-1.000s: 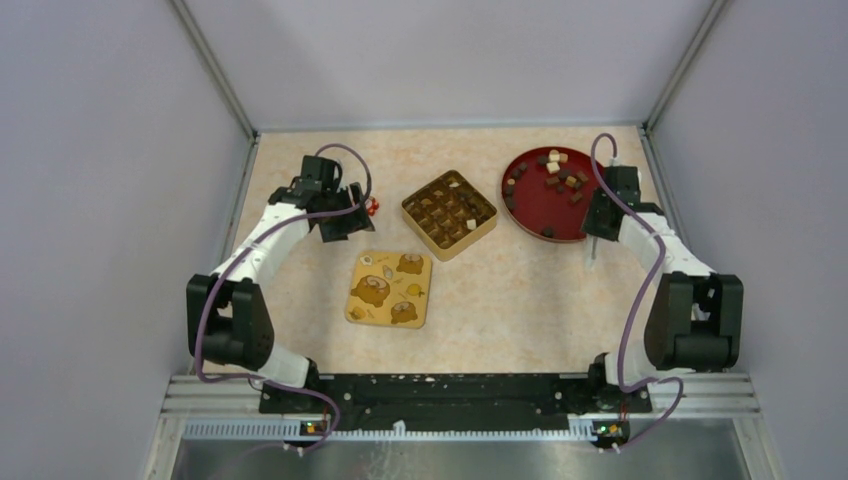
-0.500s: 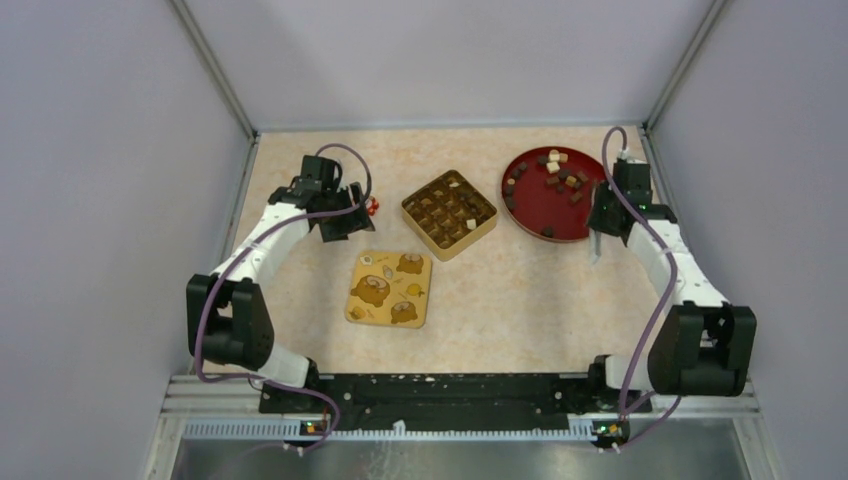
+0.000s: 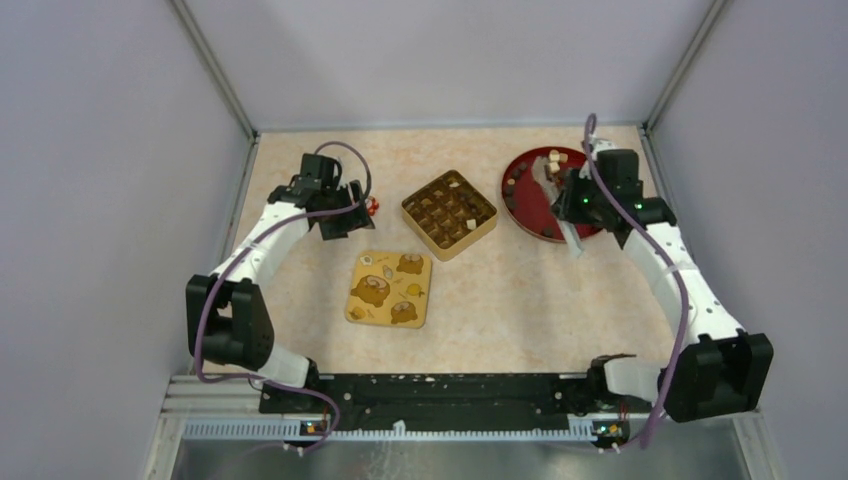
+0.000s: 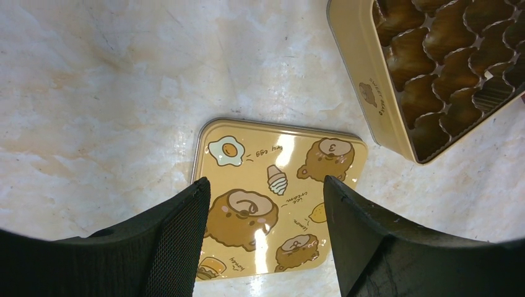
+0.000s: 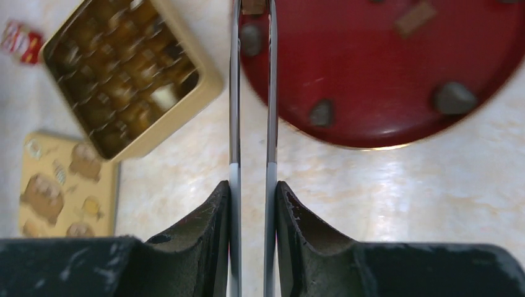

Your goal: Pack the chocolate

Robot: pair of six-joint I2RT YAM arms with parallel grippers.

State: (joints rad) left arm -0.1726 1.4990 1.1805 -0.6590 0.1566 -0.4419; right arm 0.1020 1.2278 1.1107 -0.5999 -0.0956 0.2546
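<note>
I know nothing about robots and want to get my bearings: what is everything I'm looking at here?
chocolate: many tiny lumps, mostly dark brown, a few pale; loose on the plate, at least one pale piece in the tin
plate: one, red, round; far right of the table
tin: one, gold, square, open; middle
lid: one, yellow with bear cartoons; flat, nearer than the tin
wrapped sweet: one, red and white; left of the tin
tweezers: one pair, metal; tips over the plate
table: one, pale marbled
arms: two, white and black
left hand: open, empty; beside the wrapped sweet
right hand: shut on the tweezers
</note>
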